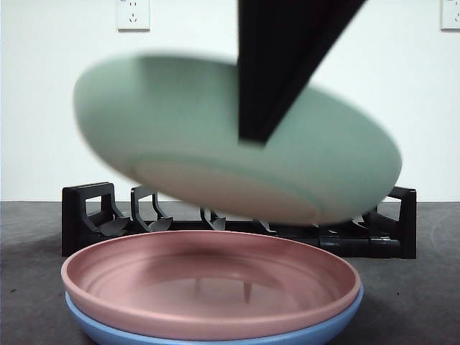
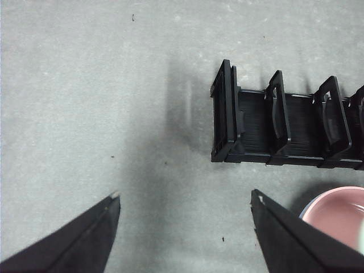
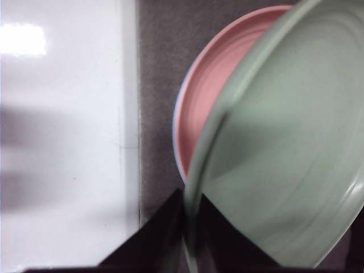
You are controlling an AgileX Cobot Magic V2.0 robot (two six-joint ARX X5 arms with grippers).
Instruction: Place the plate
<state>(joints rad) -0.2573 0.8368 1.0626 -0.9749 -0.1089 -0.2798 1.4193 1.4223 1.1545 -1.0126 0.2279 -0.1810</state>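
A pale green plate (image 1: 215, 151) hangs tilted in the air above a stack of two plates, pink (image 1: 208, 277) on blue (image 1: 215, 334). My right gripper (image 3: 190, 227) is shut on the green plate's (image 3: 284, 153) rim and shows in the front view as a dark arm (image 1: 277, 65) coming down from above. The pink plate (image 3: 216, 85) lies below it. Behind the stack stands a black slotted dish rack (image 1: 100, 215). My left gripper (image 2: 185, 207) hovers open over the grey table beside the rack's end (image 2: 273, 122), holding nothing.
A corner of the pink plate (image 2: 338, 213) shows in the left wrist view. A white wall with outlets (image 1: 133, 14) stands behind the table. In the right wrist view a white surface (image 3: 62, 142) borders the grey table.
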